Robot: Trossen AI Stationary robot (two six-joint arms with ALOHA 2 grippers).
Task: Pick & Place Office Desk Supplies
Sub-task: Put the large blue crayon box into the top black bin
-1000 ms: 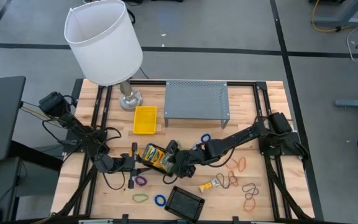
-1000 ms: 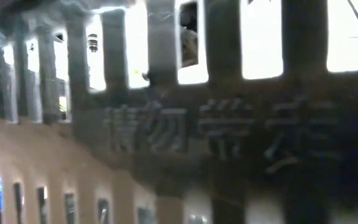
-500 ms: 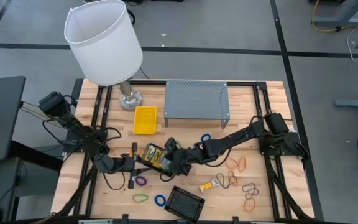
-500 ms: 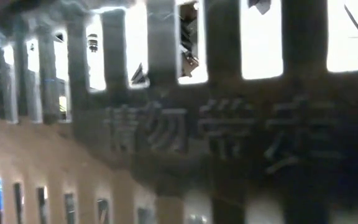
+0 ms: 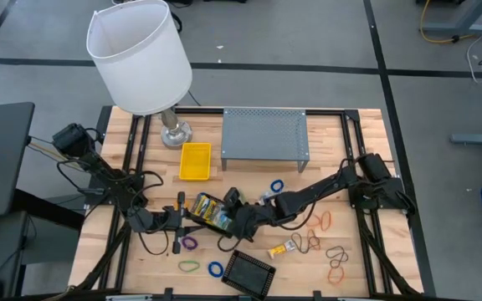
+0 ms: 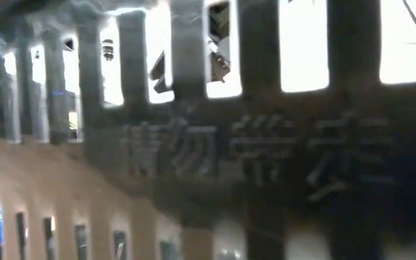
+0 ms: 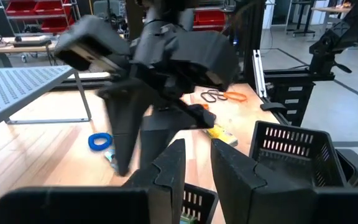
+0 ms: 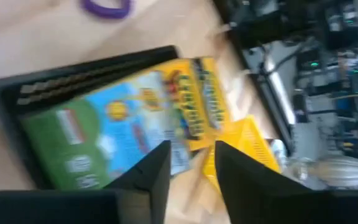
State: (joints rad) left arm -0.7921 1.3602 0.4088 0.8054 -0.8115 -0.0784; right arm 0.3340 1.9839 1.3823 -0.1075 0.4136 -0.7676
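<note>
My right end effector (image 5: pixel 234 219) hangs directly above the crayon box (image 5: pixel 211 211), which lies in a black mesh tray (image 8: pixel 17 99) on the tabletop (image 5: pixel 325 251). In my right wrist view the two dark fingers (image 8: pixel 151 171) stand a little apart with nothing between them, so I am released, and the box sits just ahead of and below the tips. Its long axis runs across the line of my fingers, from the green end to the yellow end, so I judge that a grasp would close roughly along its long side.

My left end effector (image 5: pixel 179 219) is just beside the same tray on the other side, its fingers (image 7: pixel 173 168) narrowly apart and empty. I am the nearer one to the box's green end; the left sits closer to its yellow end.
</note>
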